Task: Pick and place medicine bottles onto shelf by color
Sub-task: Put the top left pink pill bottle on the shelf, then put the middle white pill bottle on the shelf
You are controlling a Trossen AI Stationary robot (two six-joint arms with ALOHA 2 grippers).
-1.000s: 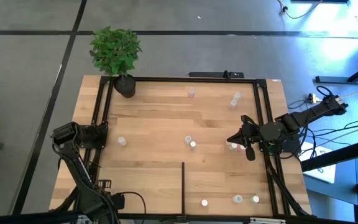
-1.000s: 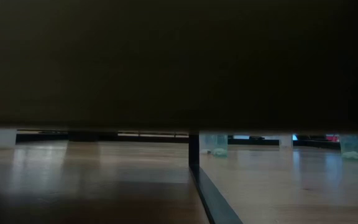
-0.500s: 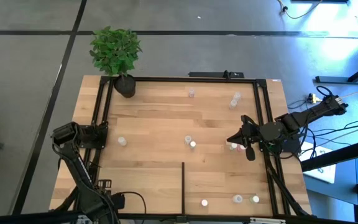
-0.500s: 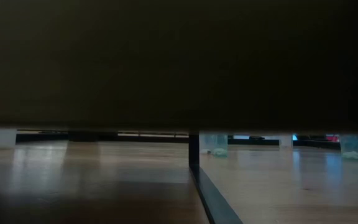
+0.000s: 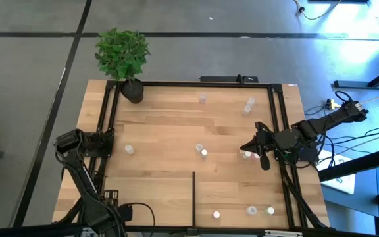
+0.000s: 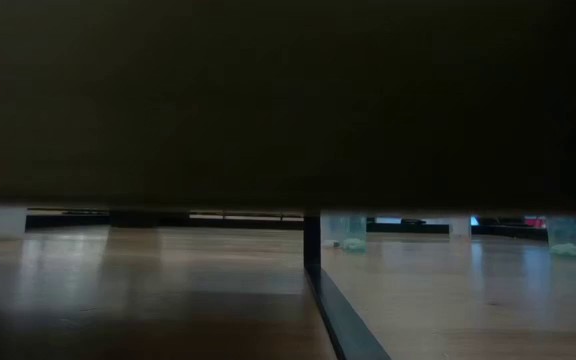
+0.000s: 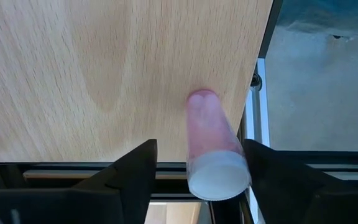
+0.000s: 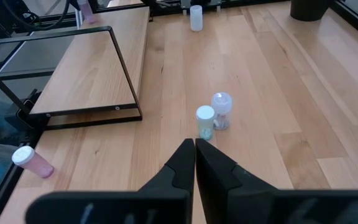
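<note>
Small bottles are scattered on the light-wood shelf (image 5: 170, 125). Two stand mid-panel (image 5: 202, 150), also in the right wrist view (image 8: 211, 119). Three are at the far side (image 5: 202, 99) (image 5: 249, 105), one is at the left (image 5: 129, 149), and three are by the near rail (image 5: 251, 210). My left gripper (image 7: 201, 171) is open at the shelf's left rail. A pink bottle with a white cap (image 7: 213, 149) stands between its fingers, its pink end on the wood. My right gripper (image 8: 195, 148) is shut and empty near the right rail (image 5: 252, 148), with two bottles (image 5: 249, 156) beside it. My left gripper has one finger (image 7: 272, 180) right beside the white cap (image 7: 219, 177) of the pink bottle, and the other finger stands apart from it. I cannot tell whether the near finger touches the cap.
A potted plant (image 5: 125, 62) stands at the shelf's far left corner. A short black divider bar (image 5: 193, 197) runs in from the near rail and also shows in the low view (image 6: 311, 250). A pink bottle stands upright. A dark mass fills the upper low view.
</note>
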